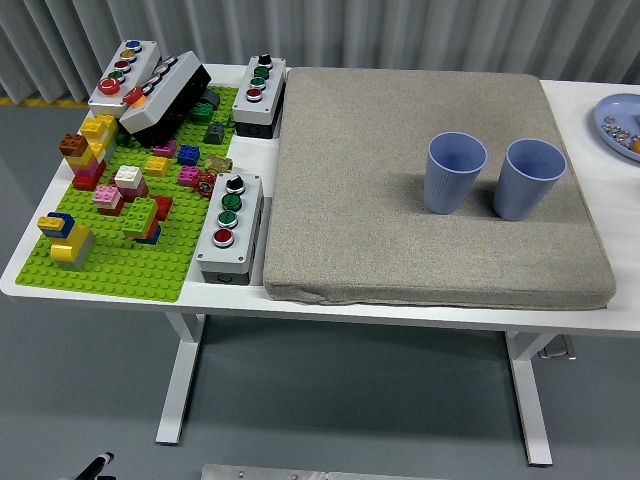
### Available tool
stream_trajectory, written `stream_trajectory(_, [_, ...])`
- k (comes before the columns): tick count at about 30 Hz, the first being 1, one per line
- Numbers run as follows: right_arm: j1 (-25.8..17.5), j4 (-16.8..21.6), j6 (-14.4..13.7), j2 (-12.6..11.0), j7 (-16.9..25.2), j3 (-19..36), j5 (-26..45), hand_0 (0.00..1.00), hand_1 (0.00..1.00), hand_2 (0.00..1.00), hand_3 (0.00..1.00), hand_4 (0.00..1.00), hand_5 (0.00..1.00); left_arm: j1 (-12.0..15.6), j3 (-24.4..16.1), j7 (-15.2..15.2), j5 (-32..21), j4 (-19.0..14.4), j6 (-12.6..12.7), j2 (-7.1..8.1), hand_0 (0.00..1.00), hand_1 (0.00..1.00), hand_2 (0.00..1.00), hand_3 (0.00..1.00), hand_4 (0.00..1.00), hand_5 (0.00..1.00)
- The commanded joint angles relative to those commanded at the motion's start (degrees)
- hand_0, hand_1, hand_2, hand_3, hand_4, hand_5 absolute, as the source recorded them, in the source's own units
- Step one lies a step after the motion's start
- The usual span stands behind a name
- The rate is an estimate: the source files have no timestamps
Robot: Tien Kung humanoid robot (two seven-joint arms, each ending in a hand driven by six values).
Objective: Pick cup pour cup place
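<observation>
Hands: left just in view at the bottom-left edge, right out of view.
Cups: left cup (456, 172) and right cup (528, 178) upright on pad (380, 240) (near, not touching).
Grasp: mid-wall, squarely, clear of the neighbour.

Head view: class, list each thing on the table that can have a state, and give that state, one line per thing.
Left blue cup: upright, mouth open, on the pad.
Right blue cup: upright, mouth open, beside the first, apart.
Grey pad: flat on the table.
Black button box: tilted, leaning on the green baseplate.
Blue plate: holds small items.
</observation>
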Motion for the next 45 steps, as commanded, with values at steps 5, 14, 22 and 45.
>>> stream_trajectory(5, [-0.2,0.3,-0.1,0.1,0.0,0.6,-0.7,0.828,0.74,0.726,0.747,0.805,0.998,0.0,-0.1,0.0,0.1,0.0,0.0,0.0,0.871,0.836,0.896,0.793,0.646,0.998])
stream_trajectory(14, [-0.5,1.0,0.6,0.0,-0.3,0.8,-1.4,0.831,0.74,0.726,0.75,0.802,0.998,0.2,-0.8,-0.1,0.6,0.0,0.2,-0.1,0.871,0.836,0.895,0.793,0.646,0.998])
stream_trajectory(22, [-0.8,1.5,0.7,0.0,-0.2,0.2,-1.4,0.836,0.74,0.723,0.749,0.803,0.998,0.4,-0.5,0.0,0.1,0.0,0.2,-0.23,0.871,0.836,0.896,0.797,0.646,0.998])
stream_trajectory(45, [-0.3,2.2,1.0,1.9,-0.4,-2.1,-1.8,0.841,0.74,0.72,0.75,0.794,0.998,0.8,-2.1,-0.4,0.0,0.0,0.8,-0.42,0.871,0.838,0.897,0.796,0.644,0.998])
